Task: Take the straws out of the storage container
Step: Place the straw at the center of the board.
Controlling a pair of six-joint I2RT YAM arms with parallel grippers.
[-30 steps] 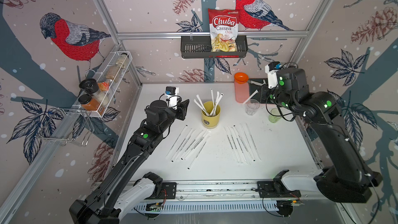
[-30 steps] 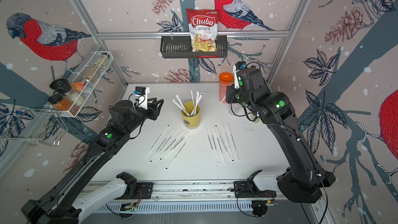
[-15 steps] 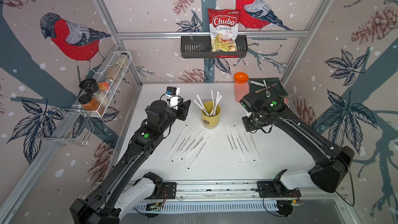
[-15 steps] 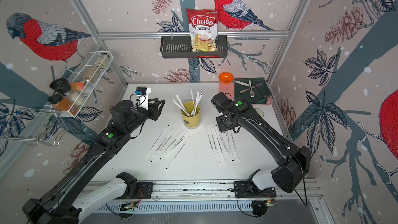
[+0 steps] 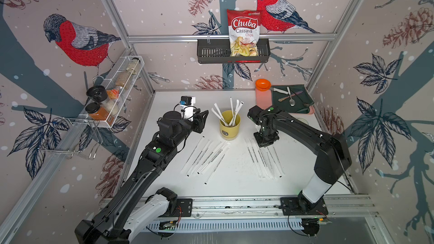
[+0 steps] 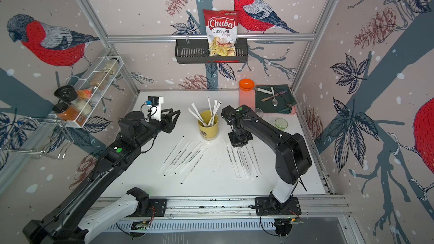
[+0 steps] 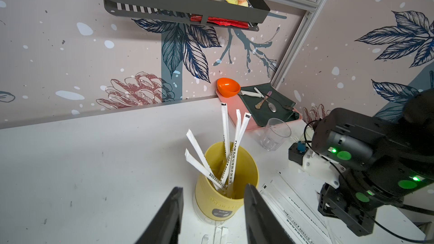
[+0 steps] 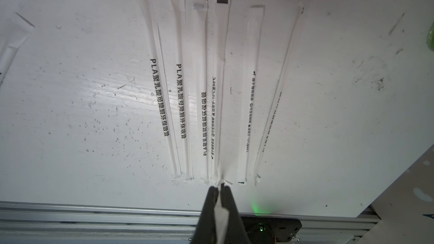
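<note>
Straws (image 5: 231, 113) not yet taken out, five of them, stand in the yellow cup (image 5: 229, 129) near the middle of the table (image 5: 234, 188) in both top views. Their lower ends meet at the bottom and their free ends fan upward and outward. The rest lie flat in two rows, one (image 5: 204, 156) on the left arm's side of the cup and one (image 5: 264, 158) on the right arm's side. Their long axes run roughly from the cup toward the front rail. Each arm seems to keep its own pile, which would save the arms from crossing. The left gripper (image 5: 202, 118) hangs just beside the cup, aimed at it, not touching. The right gripper (image 5: 266, 140) points down at the end of its row nearest the cup.

From the left wrist, the left gripper (image 7: 213, 187) has its jaws apart, framing the cup (image 7: 218, 204) without contact, probably lined up for another pick. Two straws lean off to one side; three (image 7: 225, 137) rise nearly upright, two showing black tips on top.

From the right wrist, the right gripper (image 8: 220, 191) is closed on the paper end of the pinched straw (image 8: 219, 90). That straw is still held above the table, parallel to its neighbours, black tip away from the jaws. It is apparently being laid into the row, and the release is not yet done.
</note>
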